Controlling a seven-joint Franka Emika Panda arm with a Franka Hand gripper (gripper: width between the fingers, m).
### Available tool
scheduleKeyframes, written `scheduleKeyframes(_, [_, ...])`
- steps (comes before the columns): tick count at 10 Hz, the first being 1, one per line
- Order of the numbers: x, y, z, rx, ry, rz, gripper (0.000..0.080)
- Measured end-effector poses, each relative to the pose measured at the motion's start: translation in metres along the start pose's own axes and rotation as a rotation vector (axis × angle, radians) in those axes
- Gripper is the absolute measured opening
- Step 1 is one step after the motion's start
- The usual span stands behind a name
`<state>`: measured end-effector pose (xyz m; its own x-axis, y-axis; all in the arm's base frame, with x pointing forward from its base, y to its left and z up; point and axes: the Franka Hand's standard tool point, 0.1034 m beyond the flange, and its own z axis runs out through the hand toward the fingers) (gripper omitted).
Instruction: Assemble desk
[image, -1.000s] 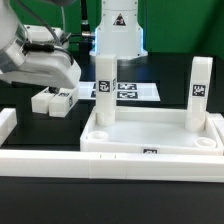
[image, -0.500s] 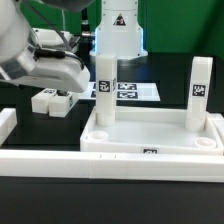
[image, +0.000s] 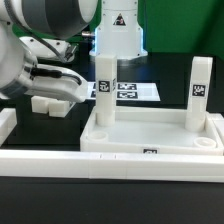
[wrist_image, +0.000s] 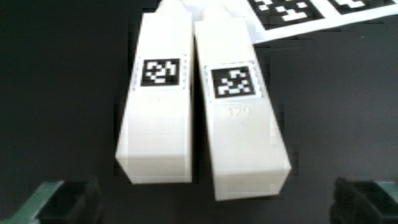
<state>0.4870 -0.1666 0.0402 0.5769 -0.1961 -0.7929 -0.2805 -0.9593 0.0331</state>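
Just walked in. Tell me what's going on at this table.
The arm is partway through building a desk. Two upright legs stand at the back corners of the white panel, as the exterior view shows it; its front corners hold none. Two loose legs lie side by side on the black table. The gripper hangs open over that pair, gripping neither.
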Motion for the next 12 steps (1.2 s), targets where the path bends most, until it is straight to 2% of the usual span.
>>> scheduleKeyframes(3, [0.01,-0.008,0.005,-0.006,0.034,-0.015,0.0648])
scheduleKeyframes(6, [0.011,-0.007,0.005,-0.005,0.037,-0.023,0.0648])
scheduleKeyframes(8, [0.017,-0.002,0.008,-0.006,0.083,-0.094,0.0648])
scheduleKeyframes(12, [0.016,0.0,0.011,-0.002,0.071,-0.103,0.0648])
